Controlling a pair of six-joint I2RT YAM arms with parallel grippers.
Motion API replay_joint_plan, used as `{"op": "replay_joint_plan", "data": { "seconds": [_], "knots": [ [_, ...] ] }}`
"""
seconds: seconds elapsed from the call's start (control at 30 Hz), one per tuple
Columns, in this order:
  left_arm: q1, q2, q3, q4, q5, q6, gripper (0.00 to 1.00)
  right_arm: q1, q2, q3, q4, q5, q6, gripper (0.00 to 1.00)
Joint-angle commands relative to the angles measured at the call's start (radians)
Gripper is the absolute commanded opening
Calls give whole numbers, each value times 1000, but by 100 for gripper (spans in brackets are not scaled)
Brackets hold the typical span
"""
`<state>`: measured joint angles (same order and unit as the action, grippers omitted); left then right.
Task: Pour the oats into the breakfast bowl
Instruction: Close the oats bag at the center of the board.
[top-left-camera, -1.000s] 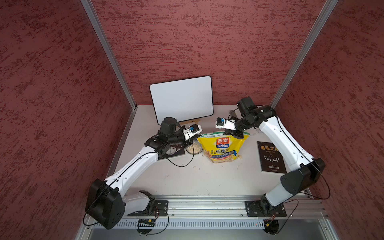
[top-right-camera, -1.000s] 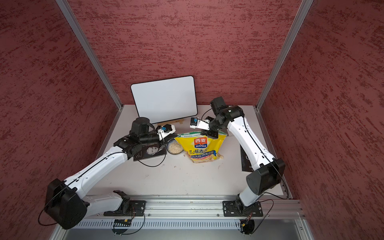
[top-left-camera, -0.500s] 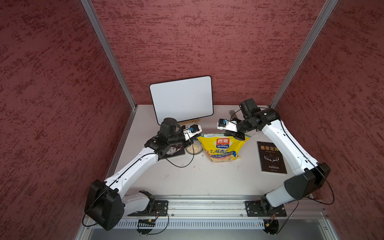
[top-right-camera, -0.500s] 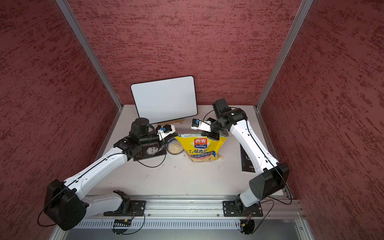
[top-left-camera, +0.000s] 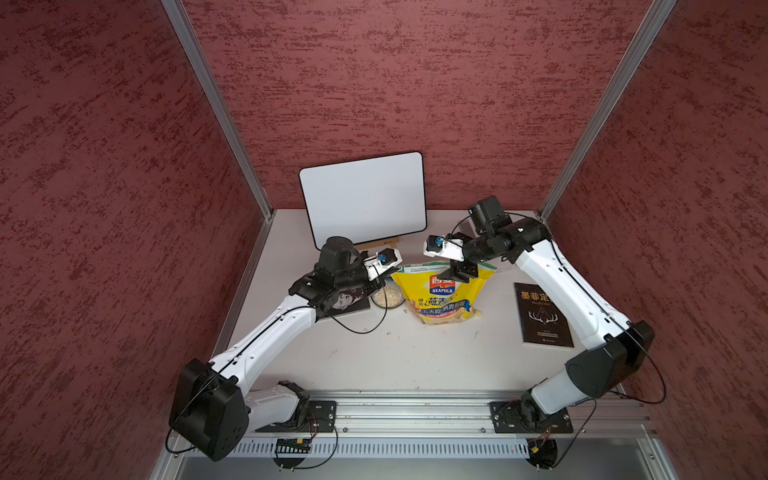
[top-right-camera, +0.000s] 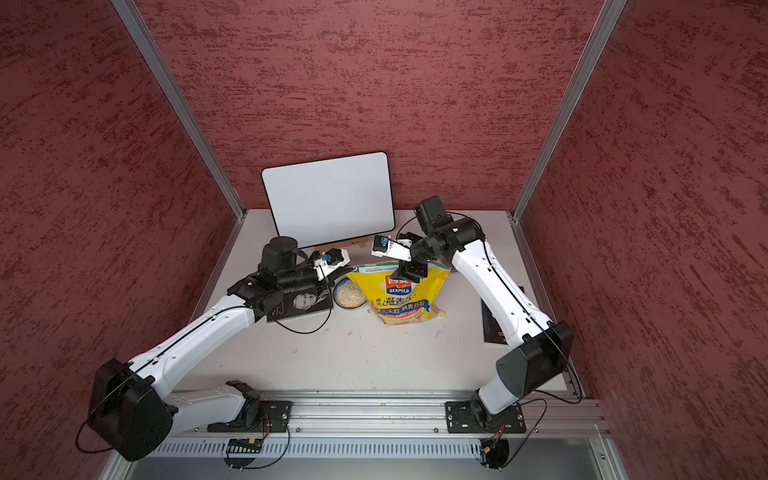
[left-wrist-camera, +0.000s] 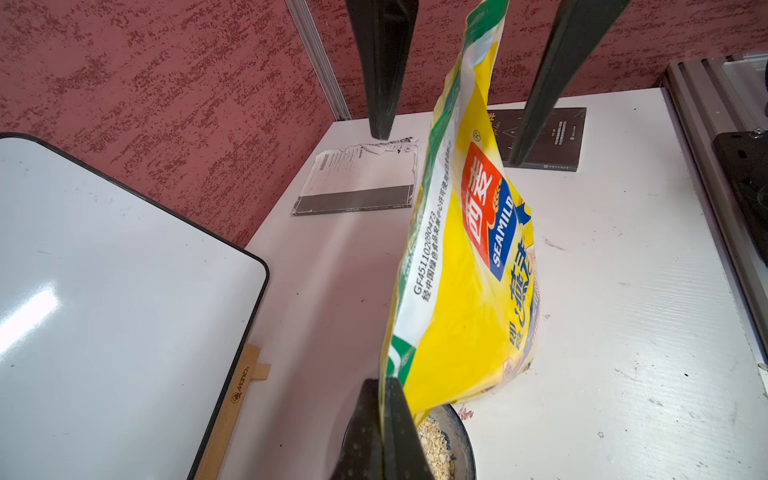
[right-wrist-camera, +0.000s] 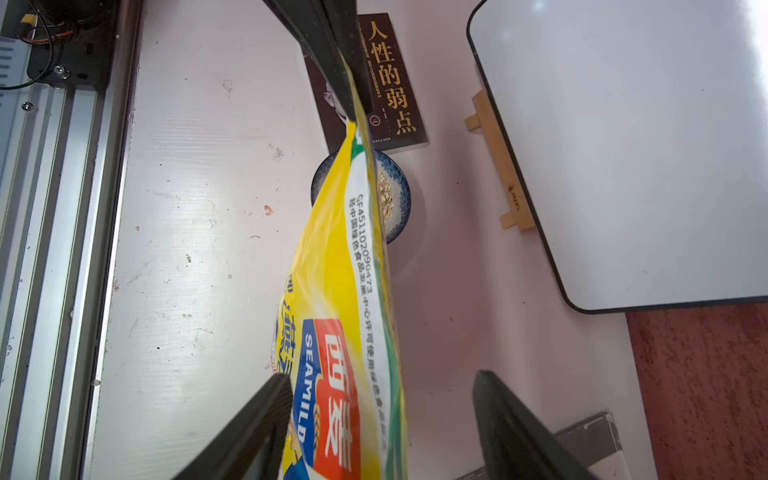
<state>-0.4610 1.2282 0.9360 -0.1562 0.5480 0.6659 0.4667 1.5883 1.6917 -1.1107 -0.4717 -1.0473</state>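
Observation:
The yellow SEAMILD pouch (top-left-camera: 440, 297) stands on the table, its base down, and shows in both top views. My left gripper (left-wrist-camera: 380, 386) is shut on the pouch's top corner, which hangs just above the breakfast bowl (top-left-camera: 387, 296). Pale oats (left-wrist-camera: 432, 444) fill the blue-rimmed bowl (right-wrist-camera: 399, 195), which sits beside the pouch (right-wrist-camera: 340, 332). My right gripper (right-wrist-camera: 380, 376) is open, one finger on each side of the pouch's other top corner with a gap to the far finger. From the left wrist view its fingers (left-wrist-camera: 380, 83) straddle the pouch (left-wrist-camera: 465, 270).
A whiteboard (top-left-camera: 363, 199) stands on a wooden easel in front of the back wall. A dark book with a portrait (top-left-camera: 349, 301) lies under my left wrist, touching the bowl. A black book (top-left-camera: 542, 313) lies at the right, and a torn booklet (left-wrist-camera: 361, 178) near the back right corner.
My right gripper was shut on the pouch's top corner and has opened, letting it go. The left gripper keeps its hold and the pouch stays where it was.

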Motion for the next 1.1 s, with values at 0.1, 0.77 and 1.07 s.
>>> {"op": "replay_joint_plan", "data": {
  "seconds": [0.1,0.77,1.07],
  "knots": [
    [3,-27,-2,66,5,-8,0,49,91,84,31,-18,20,57],
    [4,-42,-16,91,20,-12,0,94,123,95,89,-63,79,0],
    [4,-42,-29,125,48,-35,0,112,90,44,212,-144,158,27]
  ]
}}
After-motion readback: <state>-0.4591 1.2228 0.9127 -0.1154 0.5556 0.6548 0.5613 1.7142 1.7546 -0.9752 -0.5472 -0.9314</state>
